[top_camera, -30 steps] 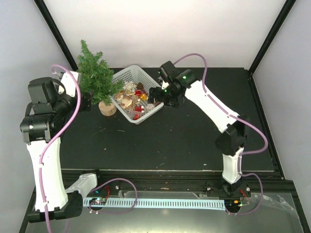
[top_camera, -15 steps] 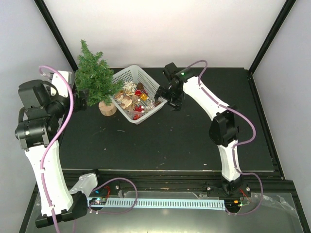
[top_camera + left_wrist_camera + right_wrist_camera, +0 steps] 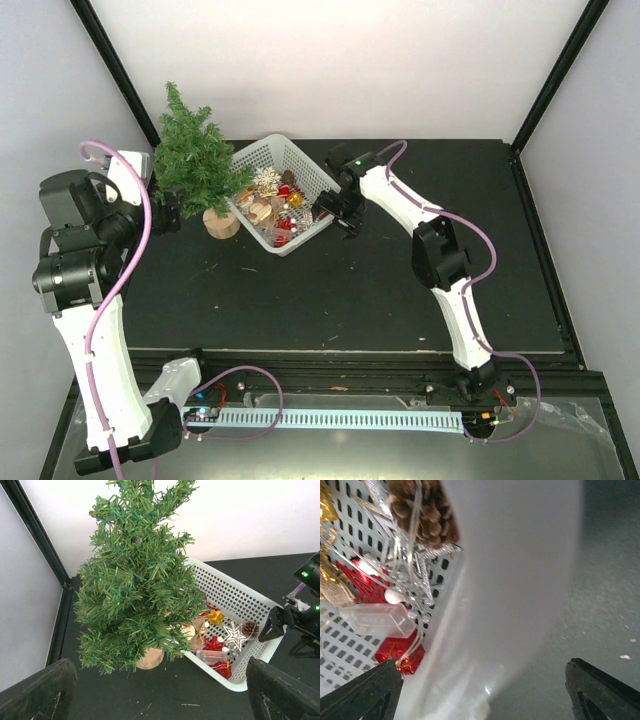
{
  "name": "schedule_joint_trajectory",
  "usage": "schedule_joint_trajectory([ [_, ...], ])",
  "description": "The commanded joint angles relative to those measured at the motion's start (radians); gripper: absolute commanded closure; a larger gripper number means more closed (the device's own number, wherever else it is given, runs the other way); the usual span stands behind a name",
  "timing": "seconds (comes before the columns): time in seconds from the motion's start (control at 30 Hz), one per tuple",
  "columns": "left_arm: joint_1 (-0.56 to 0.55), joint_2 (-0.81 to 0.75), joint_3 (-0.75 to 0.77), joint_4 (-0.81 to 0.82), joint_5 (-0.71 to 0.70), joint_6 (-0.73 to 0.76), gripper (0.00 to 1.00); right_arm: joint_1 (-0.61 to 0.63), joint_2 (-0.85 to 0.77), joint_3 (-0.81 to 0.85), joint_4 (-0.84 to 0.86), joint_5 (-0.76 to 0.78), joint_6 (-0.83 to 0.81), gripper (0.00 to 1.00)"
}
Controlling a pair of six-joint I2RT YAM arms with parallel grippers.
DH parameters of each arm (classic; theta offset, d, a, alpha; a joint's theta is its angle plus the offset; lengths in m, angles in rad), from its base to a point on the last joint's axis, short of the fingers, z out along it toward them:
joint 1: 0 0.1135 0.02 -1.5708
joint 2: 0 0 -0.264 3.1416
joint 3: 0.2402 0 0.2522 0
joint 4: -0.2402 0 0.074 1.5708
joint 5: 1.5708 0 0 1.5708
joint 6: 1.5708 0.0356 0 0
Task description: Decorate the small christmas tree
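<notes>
You're at the picking step: your right gripper (image 3: 485, 695), jaws spread, straddles the white plastic mesh basket's (image 3: 262, 148) rim. The small dark-green bristly fir tree (image 3: 198, 160) stands undecorated on the black desk (image 3: 400, 290), touching the basket and facing your left gripper (image 3: 160, 687), whose jaws are also apart. Next, I'd shift inward over the silver star ornament (image 3: 415, 565).

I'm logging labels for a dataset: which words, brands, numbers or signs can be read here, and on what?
None can be read. No lettering shows on the small christmas tree, the white basket, the ornaments in it, or the black table.
</notes>
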Motion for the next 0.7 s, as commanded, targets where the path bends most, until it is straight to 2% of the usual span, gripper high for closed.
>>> schedule_joint_trajectory([
  [0.0, 0.011, -0.014, -0.014, -0.008, 0.017, -0.022, 0.07, -0.011, 0.025, 0.073, 0.042, -0.019, 0.04, 0.11],
  [0.17, 0.013, -0.02, -0.024, -0.006, 0.016, -0.021, 0.07, -0.023, 0.065, 0.123, 0.023, -0.003, 0.032, 0.18],
  [0.3, 0.013, -0.024, -0.035, -0.007, 0.016, -0.021, 0.08, -0.029, 0.059, 0.104, -0.006, 0.037, 0.011, 0.32],
  [0.43, 0.018, -0.024, -0.041, -0.001, 0.022, -0.025, 0.08, -0.044, 0.025, 0.03, -0.008, 0.065, 0.007, 0.38],
  [0.67, 0.021, -0.024, -0.046, 0.001, 0.031, -0.027, 0.08, -0.127, -0.08, -0.162, 0.043, 0.095, -0.007, 0.41],
])
